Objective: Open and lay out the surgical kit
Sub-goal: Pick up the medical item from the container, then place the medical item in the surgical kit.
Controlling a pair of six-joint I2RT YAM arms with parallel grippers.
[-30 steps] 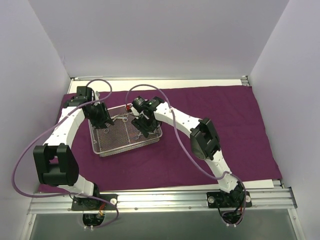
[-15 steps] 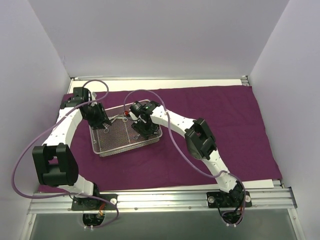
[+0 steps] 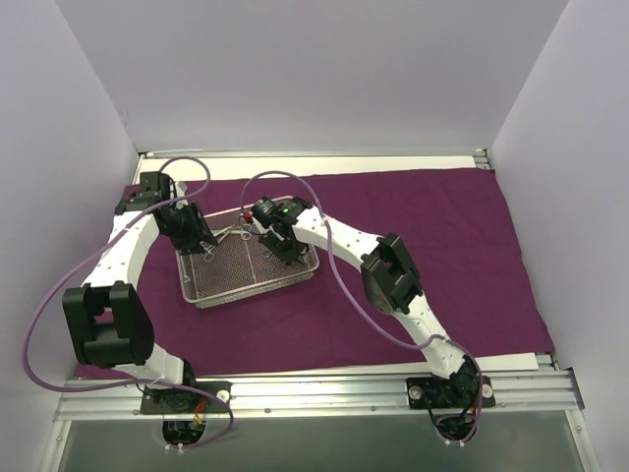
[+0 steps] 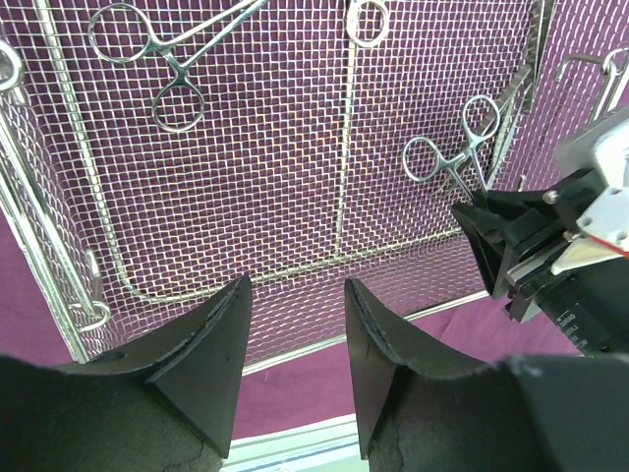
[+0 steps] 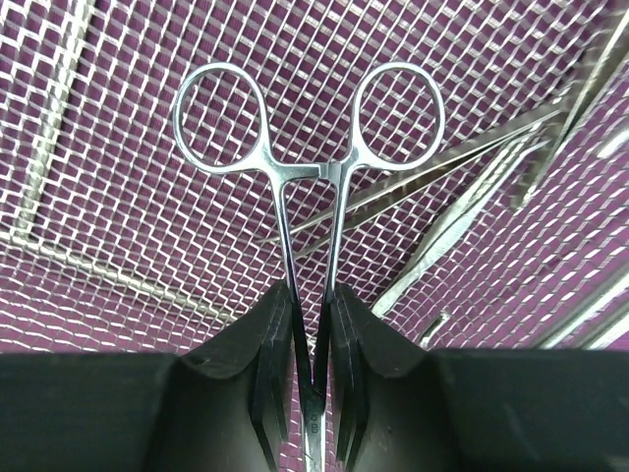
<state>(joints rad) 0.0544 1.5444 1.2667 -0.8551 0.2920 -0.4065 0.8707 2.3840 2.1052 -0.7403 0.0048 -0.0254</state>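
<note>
The purple cloth (image 3: 442, 256) covers the table. The wire-mesh tray (image 3: 241, 273) sits on the cloth's 9 o'clock half. The left gripper (image 4: 295, 290) hovers over the tray's rim with its jaws half apart, grasping nothing. The right gripper (image 5: 311, 305) is inside the tray, jaws clenched on the shanks of one pair of forceps (image 5: 310, 170). In the right wrist view, the forceps' finger rings extend toward 12 o'clock from the jaws.

R jaws now tight on forceps (image 5: 322, 173)
</note>
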